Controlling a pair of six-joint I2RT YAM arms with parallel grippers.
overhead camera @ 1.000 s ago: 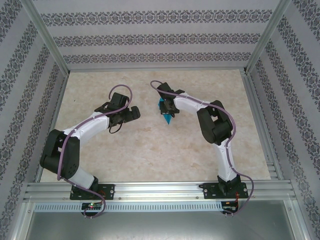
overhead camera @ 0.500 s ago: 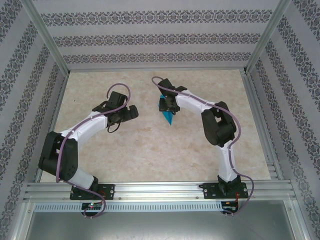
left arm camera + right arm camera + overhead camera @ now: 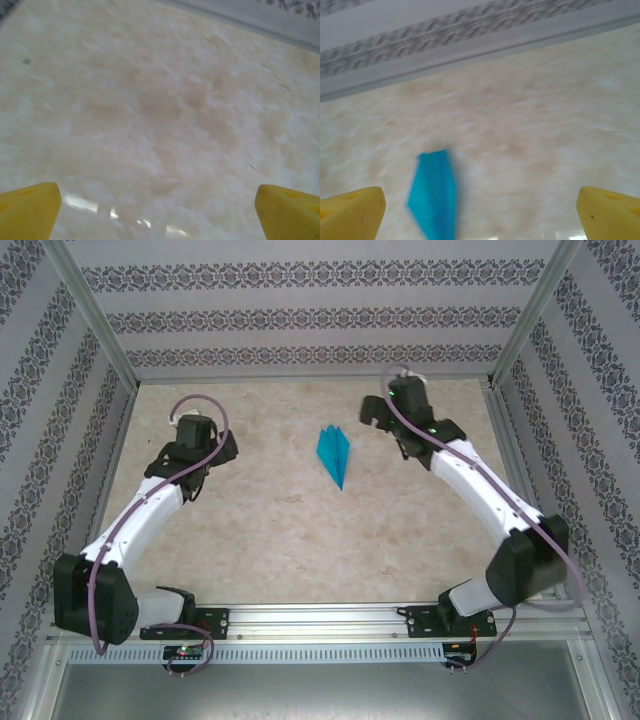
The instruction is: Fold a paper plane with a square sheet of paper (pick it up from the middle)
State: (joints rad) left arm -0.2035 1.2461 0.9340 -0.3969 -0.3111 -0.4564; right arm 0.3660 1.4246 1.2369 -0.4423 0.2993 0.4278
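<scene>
The teal-blue paper plane (image 3: 334, 454) lies flat on the marble tabletop, a narrow dart with its tip toward the near side; nothing touches it. In the right wrist view the paper plane (image 3: 435, 195) is blurred and sits low left, ahead of the left finger. My right gripper (image 3: 373, 412) hangs open to the plane's right and slightly behind it; its yellow fingertips (image 3: 352, 212) stand wide apart. My left gripper (image 3: 220, 445) is open well to the plane's left, and its yellow fingertips (image 3: 30, 212) frame bare marble.
The beige marble tabletop (image 3: 300, 530) spreads between the arms. Patterned walls and aluminium frame posts (image 3: 95, 325) enclose it on three sides. A metal rail (image 3: 320, 618) carrying both arm bases runs along the near edge.
My right gripper has opened, let go of the paper plane and pulled away to the back right. The left arm has swung off to the left. The plane now rests alone on the table.
</scene>
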